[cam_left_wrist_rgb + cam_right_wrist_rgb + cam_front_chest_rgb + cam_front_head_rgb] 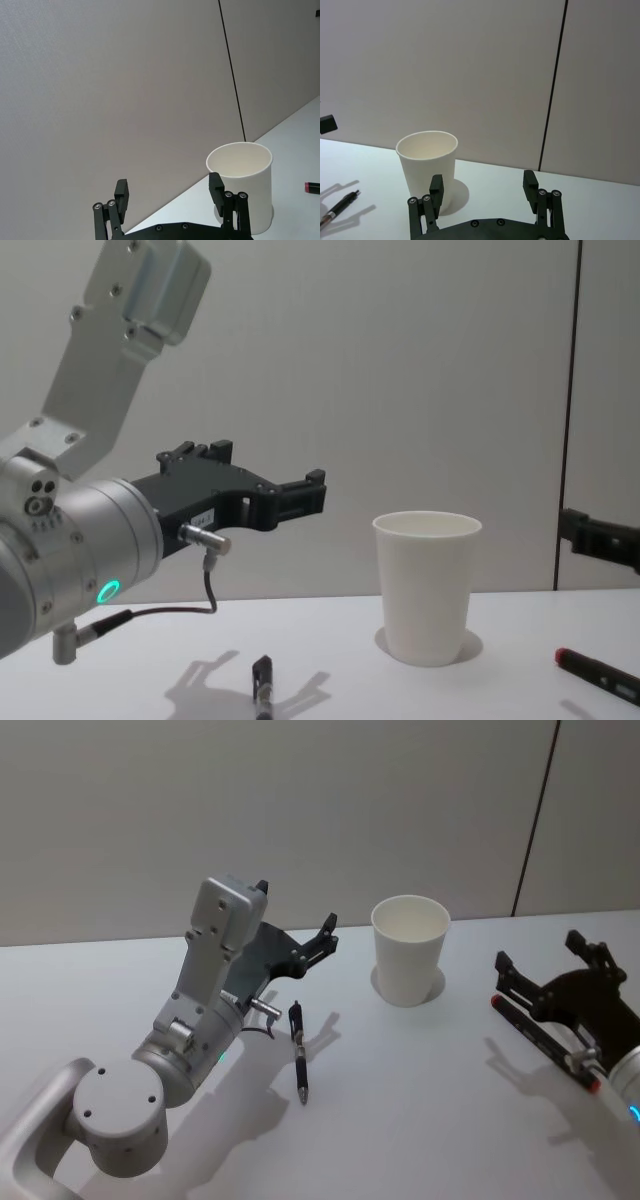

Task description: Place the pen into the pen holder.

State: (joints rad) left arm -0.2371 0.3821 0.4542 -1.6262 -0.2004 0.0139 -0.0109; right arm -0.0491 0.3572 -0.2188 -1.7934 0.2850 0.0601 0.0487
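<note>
The pen holder is stood on the table. A black pen is laid flat to its left. The left gripper is held above that pen, fingers spread apart and empty. The right gripper is held right of the holder, fingers also apart, over a red-ended pen.

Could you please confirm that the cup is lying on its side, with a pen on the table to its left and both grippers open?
Not quite: the cup stands upright on the table, mouth up, as the chest view shows. The rest holds: a pen lies on the table to its left, and the left gripper and right gripper both have open fingers.
</note>
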